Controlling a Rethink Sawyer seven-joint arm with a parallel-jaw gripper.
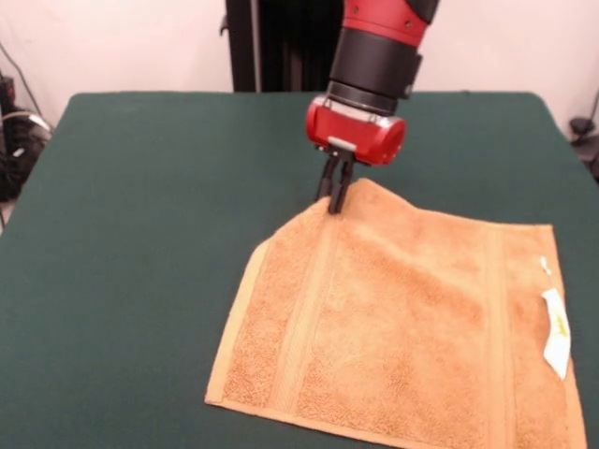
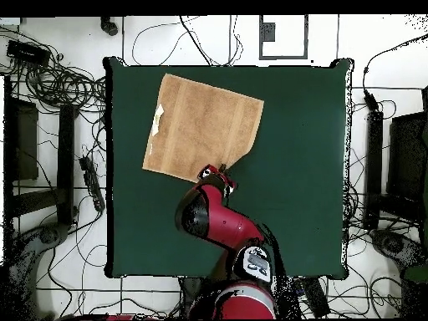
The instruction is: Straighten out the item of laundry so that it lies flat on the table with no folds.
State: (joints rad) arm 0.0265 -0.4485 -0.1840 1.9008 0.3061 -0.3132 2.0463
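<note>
An orange-tan terry towel with woven border bands lies spread on the dark green table, filling the lower right of the front view and sitting in the upper left part of the tabletop in the overhead view. It is mostly flat, but its upper left corner in the front view looks turned in, leaving a slanted edge. A small white label shows at its right edge.
</note>
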